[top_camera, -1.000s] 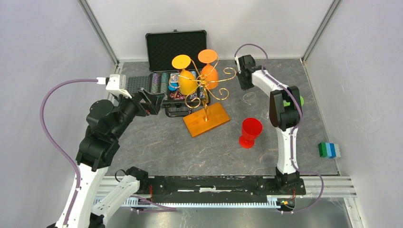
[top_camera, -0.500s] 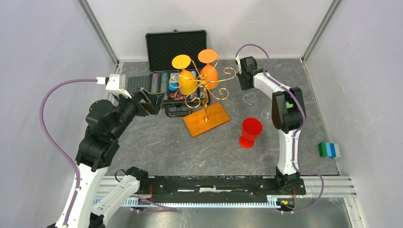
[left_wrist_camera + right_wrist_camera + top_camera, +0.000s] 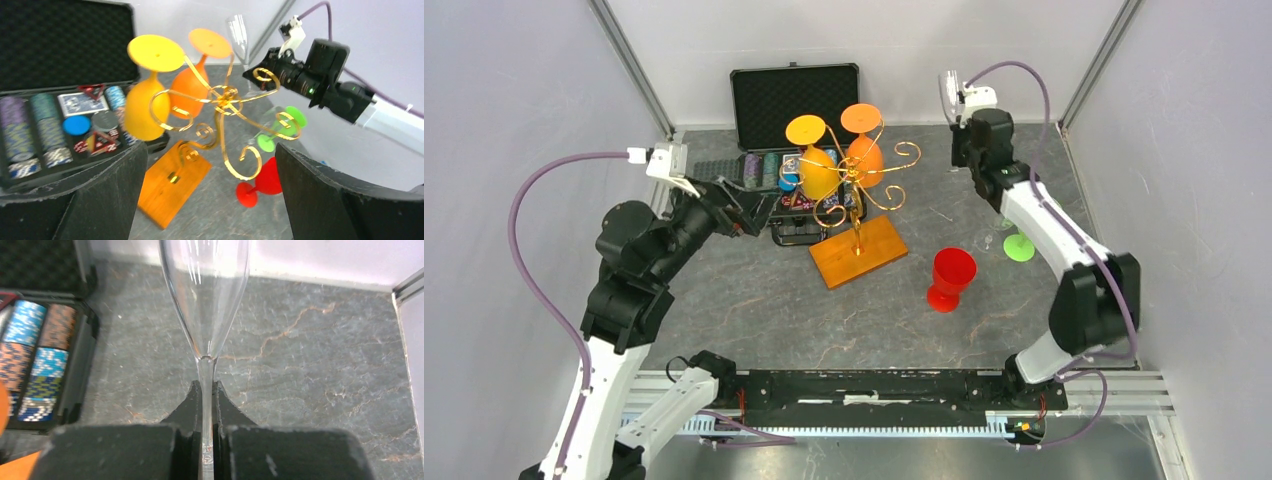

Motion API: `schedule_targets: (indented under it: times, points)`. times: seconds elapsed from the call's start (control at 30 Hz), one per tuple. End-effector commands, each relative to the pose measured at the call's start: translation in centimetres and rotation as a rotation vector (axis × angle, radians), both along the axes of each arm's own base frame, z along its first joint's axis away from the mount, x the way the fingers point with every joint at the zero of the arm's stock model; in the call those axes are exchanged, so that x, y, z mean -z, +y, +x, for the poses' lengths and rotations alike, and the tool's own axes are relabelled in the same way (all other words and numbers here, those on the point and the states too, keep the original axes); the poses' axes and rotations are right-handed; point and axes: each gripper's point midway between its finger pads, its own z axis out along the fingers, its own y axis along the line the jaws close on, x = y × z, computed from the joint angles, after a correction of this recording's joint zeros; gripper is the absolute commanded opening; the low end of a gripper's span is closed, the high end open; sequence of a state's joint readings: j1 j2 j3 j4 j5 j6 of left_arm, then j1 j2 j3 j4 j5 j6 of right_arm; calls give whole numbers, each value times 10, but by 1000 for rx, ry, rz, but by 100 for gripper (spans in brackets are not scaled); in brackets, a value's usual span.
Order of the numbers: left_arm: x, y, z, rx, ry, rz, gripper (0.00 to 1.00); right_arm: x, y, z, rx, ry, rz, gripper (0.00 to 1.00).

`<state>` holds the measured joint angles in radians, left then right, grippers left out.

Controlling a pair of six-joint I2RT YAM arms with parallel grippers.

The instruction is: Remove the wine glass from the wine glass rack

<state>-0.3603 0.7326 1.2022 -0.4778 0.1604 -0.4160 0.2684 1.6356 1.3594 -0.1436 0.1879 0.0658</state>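
Observation:
The wine glass rack is a golden wire stand on an orange-brown wooden base. A yellow glass and an orange glass hang upside down on it. My right gripper is shut on the stem of a clear wine glass, holding it upright right of the rack and apart from it. The right wrist view shows the stem pinched between the fingers. My left gripper is open and empty left of the rack, which fills the left wrist view.
An open black case of chips lies behind the rack. A red glass stands upright on the table, and a green glass lies to its right. Blue and green blocks sit at the right edge.
My right arm has swung up and back to the right with the clear glass, away from the rack's right arm. The green glass now shows. My left arm shifted slightly.

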Motion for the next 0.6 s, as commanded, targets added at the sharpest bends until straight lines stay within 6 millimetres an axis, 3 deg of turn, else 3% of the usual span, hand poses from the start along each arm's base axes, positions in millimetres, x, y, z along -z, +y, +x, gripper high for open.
schedule_targets:
  times: [0.0,0.1,0.23,0.37,0.57]
  points:
    - [-53,-31,-1,154,-60,-152,100,-56,1,-18,-8,-240,108,0]
    - [-69,-51,8,240,-31,-237,100,-81,0,-43,-42,-357,150,0]
    - [-87,-78,28,350,-21,-357,100,-95,6,-77,-141,-477,175,0]
    - [-93,-115,56,421,34,-392,99,-106,12,-111,-244,-613,172,0]
    - [-88,-185,88,444,117,-374,99,-108,20,-139,-343,-739,157,0]
